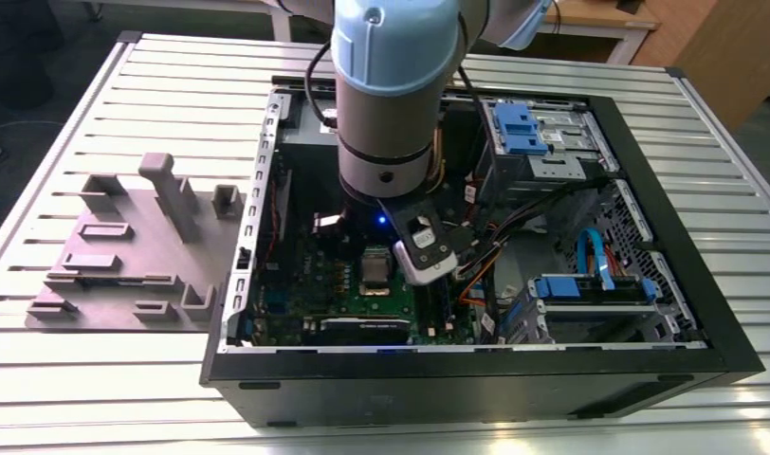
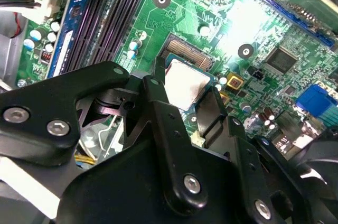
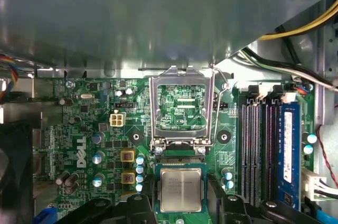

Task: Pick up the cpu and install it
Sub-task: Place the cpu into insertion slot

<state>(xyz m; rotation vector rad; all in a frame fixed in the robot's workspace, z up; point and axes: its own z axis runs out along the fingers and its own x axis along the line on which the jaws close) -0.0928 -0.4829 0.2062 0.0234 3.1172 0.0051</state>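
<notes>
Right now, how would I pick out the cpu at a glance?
Inside the open case, find the green motherboard. Next to the raised, hollow metal frame is the cpu: a small flat square with a solid silvery-grey top.

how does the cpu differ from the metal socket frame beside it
The cpu is a solid square with a dull grey top; the socket frame is a shiny open rectangle with green board showing through. The cpu is held flat over the socket; the frame is swung open. Both are metal-grey.

Silvery metal cpu [image 3: 180, 190], glossy green motherboard [image 3: 84, 129], matt black gripper [image 2: 186, 96], shiny metal socket frame [image 3: 154, 110]
</notes>
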